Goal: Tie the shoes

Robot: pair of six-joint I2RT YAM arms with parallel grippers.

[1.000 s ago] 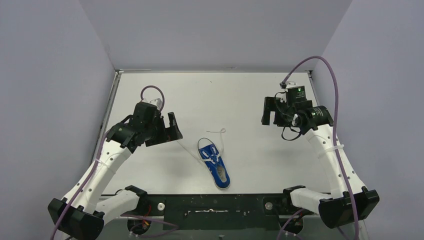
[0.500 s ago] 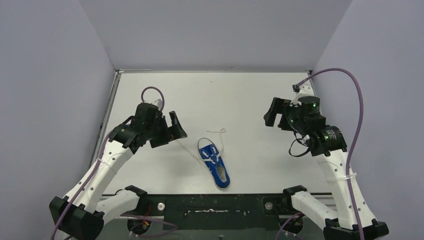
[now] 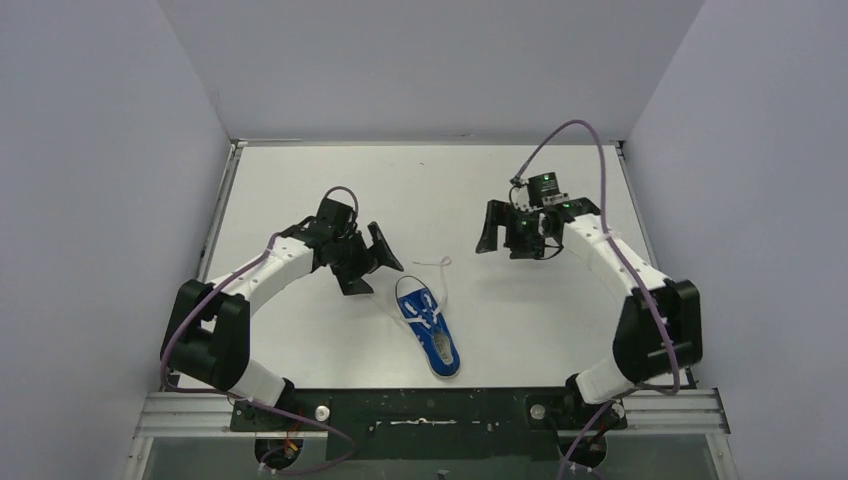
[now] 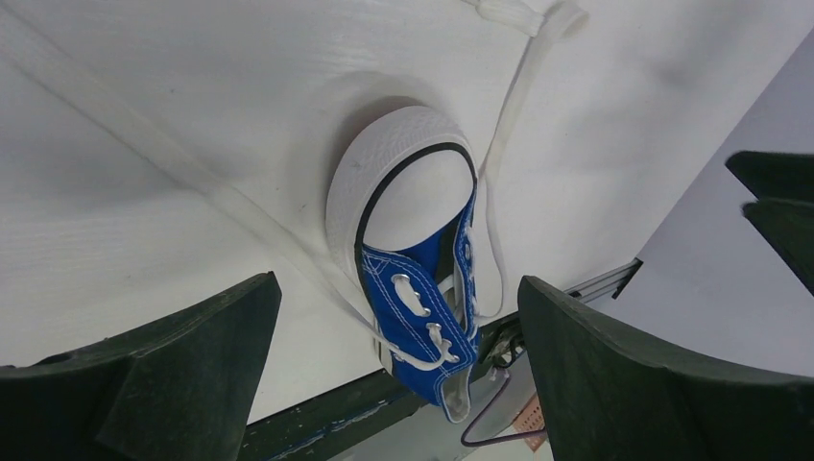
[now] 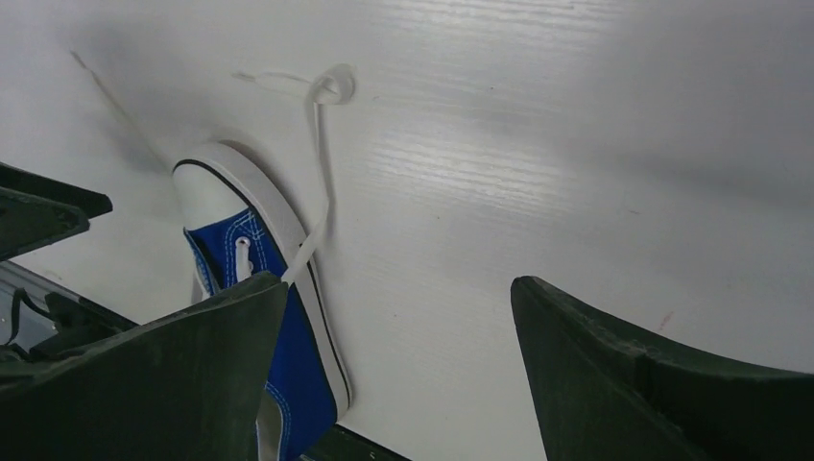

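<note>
The shoe, a small blue sneaker (image 3: 431, 328) with a white toe cap, lies near the table's front edge, toe pointing away. Its white laces are untied. One lace (image 3: 441, 266) trails past the toe to a curled end, the other (image 3: 378, 298) runs out to the left. My left gripper (image 3: 372, 268) hovers open just left of the toe, above that left lace (image 4: 144, 144). In the left wrist view the sneaker (image 4: 422, 288) shows between the spread fingers. My right gripper (image 3: 502, 232) is open, up and right of the shoe (image 5: 288, 355), nothing between its fingers. The curled lace end (image 5: 331, 86) lies on the table ahead of it.
A white table (image 3: 440, 190) is walled by grey panels at the left, back and right. A black rail (image 3: 430, 410) runs along the front edge, close behind the sneaker's heel. Purple cables loop over both wrists.
Both arms have swung inward toward the sneaker: the left gripper moved right to the toe, the right gripper moved left. The shoe and its laces have not shifted.
</note>
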